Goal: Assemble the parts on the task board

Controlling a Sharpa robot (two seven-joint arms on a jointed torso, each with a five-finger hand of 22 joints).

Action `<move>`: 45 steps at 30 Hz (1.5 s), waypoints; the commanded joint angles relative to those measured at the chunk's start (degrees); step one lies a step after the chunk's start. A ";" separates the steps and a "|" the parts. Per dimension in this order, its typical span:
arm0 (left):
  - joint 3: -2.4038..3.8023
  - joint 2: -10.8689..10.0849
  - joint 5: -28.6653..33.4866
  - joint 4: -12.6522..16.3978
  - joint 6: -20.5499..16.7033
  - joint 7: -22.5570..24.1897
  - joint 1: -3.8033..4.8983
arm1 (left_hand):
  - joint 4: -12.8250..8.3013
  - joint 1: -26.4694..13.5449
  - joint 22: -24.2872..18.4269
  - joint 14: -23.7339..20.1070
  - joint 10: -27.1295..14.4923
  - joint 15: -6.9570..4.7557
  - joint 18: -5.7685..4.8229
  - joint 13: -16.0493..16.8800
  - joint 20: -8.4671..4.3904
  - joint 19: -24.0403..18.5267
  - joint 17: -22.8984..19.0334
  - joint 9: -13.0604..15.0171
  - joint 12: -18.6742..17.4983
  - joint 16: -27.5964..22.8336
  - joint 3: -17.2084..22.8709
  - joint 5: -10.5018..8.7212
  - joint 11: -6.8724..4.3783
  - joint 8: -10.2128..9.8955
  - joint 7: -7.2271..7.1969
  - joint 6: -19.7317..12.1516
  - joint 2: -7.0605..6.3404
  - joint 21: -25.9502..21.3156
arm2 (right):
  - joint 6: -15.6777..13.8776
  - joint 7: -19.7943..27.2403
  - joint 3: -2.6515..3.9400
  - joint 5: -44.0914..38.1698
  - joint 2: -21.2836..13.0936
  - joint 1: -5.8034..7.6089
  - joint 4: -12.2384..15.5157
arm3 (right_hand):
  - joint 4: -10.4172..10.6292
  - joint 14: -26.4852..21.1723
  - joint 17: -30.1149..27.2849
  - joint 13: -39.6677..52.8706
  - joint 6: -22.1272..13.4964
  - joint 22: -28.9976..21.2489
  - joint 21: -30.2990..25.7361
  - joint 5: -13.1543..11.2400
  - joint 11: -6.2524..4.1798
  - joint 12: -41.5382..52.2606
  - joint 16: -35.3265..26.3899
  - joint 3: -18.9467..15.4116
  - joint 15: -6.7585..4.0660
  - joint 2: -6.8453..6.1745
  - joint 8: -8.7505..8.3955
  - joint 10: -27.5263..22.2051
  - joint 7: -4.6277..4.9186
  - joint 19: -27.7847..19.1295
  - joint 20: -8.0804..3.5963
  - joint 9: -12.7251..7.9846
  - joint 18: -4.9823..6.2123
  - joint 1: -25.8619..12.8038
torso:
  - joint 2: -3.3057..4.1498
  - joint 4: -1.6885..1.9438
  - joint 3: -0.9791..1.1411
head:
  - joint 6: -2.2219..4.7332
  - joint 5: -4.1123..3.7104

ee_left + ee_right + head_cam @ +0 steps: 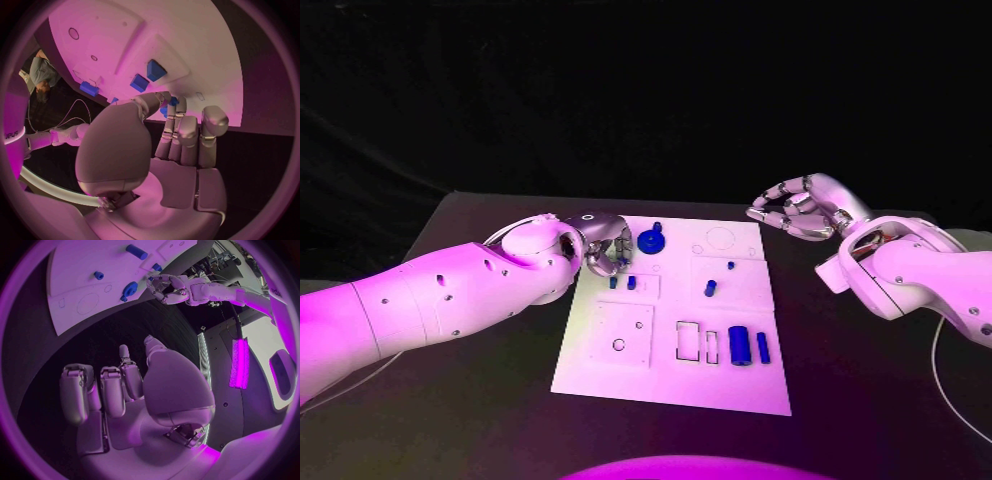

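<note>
1. The task board [669, 345] lies in the middle of the black table [870, 400], with the blue parts spread over it: a round disc part [652, 242] at its far left, two small pegs [622, 283] just near of that, two more small pegs [720, 278] toward the middle, and two larger cylinders [750, 346] at the near right beside empty rectangular slots.
2. The left robot hand [603, 247] hovers over the board's far-left edge, just beside the disc part. Its fingers are closed, most likely on a small blue part, and the disc stands clear of them.
3. The right robot hand [798, 208] hangs off the board's far right corner, fingers curled in loosely with nothing in them.
4. The step in hand looks to be setting down the small blue part. To do it well, the left fingers should set the part in its place before opening, so it stays put rather than tipping.
5. The two pegs close by could be knocked, so the approach should come straight down.
6. The right robot hand does well to stay clear until a part needs steadying.
</note>
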 commanded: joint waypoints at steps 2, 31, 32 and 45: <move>0.02 0.28 0.39 0.17 1.36 1.19 0.04 | -0.33 0.16 -0.11 0.19 0.51 0.03 -0.25 -0.08 0.13 0.30 -0.21 0.67 -0.44 0.16 -0.08 0.15 0.07 -0.31 0.12 0.20 0.10 0.08 | 0.12 0.23 0.01 -0.57 0.02 -0.02 0.10 | 0.00 3.94 5.64 4.66 -0.11 11.29 -0.24 -0.31 -0.37 -0.06 -0.34 -0.27 -0.40 0.47 0.23 0.13 -0.45 2.44 -0.39 0.05 0.32 0.08 | 0.03 0.00 -0.04 | -0.02 -0.03; 0.02 0.45 0.96 0.04 -0.09 2.52 0.04 | -0.11 -0.28 0.23 1.00 2.28 0.14 -0.33 0.12 0.24 0.40 2.19 -0.08 -2.42 0.92 -0.94 -0.05 0.16 -3.13 0.45 -1.73 -0.26 0.22 | 0.09 0.21 0.01 -0.62 -0.02 -0.02 0.10 | -0.02 3.91 5.46 4.56 -0.19 11.25 -0.36 -0.34 -0.37 -0.14 -0.43 -0.43 -0.41 0.53 0.35 0.05 -0.46 2.40 -0.40 0.02 0.34 0.16 | 0.01 0.02 -0.01 | 0.02 -0.21; 0.02 0.45 0.97 0.03 -0.04 2.52 0.04 | -0.11 -0.28 0.23 1.00 2.28 0.14 -0.33 0.12 0.24 0.40 2.19 -0.08 -2.42 0.92 -0.94 -0.05 0.16 -3.13 0.45 -1.73 -0.26 0.22 | 0.09 0.21 0.01 -0.62 -0.02 -0.02 0.10 | -0.02 3.91 5.46 4.56 -0.19 11.25 -0.36 -0.34 -0.37 -0.14 -0.43 -0.43 -0.41 0.53 0.35 0.05 -0.46 2.40 -0.40 0.02 0.34 0.16 | 0.00 0.01 -0.01 | 0.01 -0.21; 0.02 0.58 1.15 -0.09 0.97 2.81 0.05 | 0.02 -0.42 0.07 0.80 2.36 0.20 -0.30 0.16 0.29 0.29 1.79 -0.18 -2.66 0.81 -1.18 -0.11 0.21 -3.38 0.50 -1.77 -0.26 0.09 | 0.09 0.21 0.01 -0.62 -0.07 -0.02 0.12 | -0.02 3.91 5.46 4.56 -0.19 11.25 -0.36 -0.34 -0.37 -0.14 -0.43 -0.43 -0.41 0.53 0.35 0.05 -0.46 2.40 -0.40 0.02 0.34 0.16 | 0.00 0.04 -0.01 | -0.05 -0.28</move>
